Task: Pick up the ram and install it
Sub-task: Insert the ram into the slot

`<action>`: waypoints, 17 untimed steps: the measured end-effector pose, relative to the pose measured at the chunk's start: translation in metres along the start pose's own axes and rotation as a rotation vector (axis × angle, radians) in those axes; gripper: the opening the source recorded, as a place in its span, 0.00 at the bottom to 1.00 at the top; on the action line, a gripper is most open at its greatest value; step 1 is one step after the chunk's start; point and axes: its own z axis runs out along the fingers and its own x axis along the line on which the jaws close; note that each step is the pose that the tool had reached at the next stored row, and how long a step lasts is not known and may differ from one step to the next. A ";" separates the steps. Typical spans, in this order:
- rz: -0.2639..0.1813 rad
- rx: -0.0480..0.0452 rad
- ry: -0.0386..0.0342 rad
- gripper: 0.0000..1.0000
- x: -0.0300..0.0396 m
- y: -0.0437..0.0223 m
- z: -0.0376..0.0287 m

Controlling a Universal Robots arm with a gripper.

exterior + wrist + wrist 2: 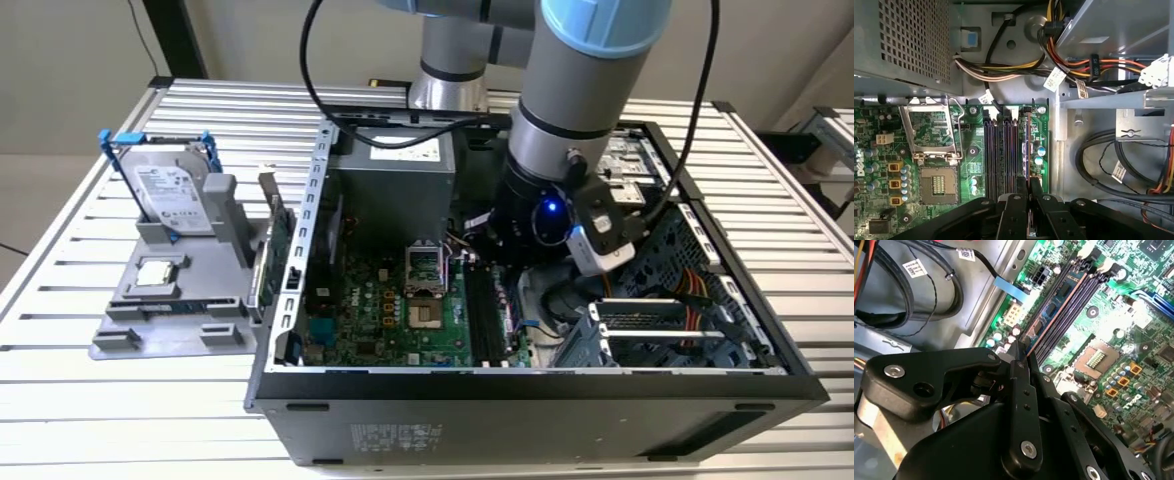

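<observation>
- The slatted silver metal table (120, 400) carries everything in the exterior view.
- An open black desktop computer case (534, 410) lies on its side on the table, with its green motherboard (387, 310) facing up.
- The grey and light-blue robot arm (574, 110) reaches down into the case, towards the exterior view's right of the board.
- A grey plastic fixture (160, 320) sits on the table at the exterior view's left of the case, holding a silver hard drive in a blue frame (167, 190) upright at its far end and a small square silver chip (156, 270) nearer.
- The black two-fingered gripper (1028, 200) sits over the row of dark memory slots (999, 150); its fingers are drawn nearly together, pinching the top edge of the ram.
- The thin blue-green ram stick (1027, 150) is held on edge above the board, beside the empty CPU socket (939, 185) side slots; in the second wrist view the ram (1054, 307) runs along the slots away from the gripper (1021, 357).
</observation>
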 end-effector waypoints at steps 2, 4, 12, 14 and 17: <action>-0.004 -0.0003 -0.0001 0.00 -0.0001 -0.0014 0.0018; -0.009 -0.0004 -0.0001 0.00 -0.0001 -0.0030 0.0033; -0.051 -0.0010 -0.0004 0.00 0.0000 -0.0072 0.0093; -0.051 -0.0010 -0.0005 0.00 0.0007 -0.0075 0.0099; -0.051 -0.0010 -0.0004 0.00 0.0018 -0.0076 0.0116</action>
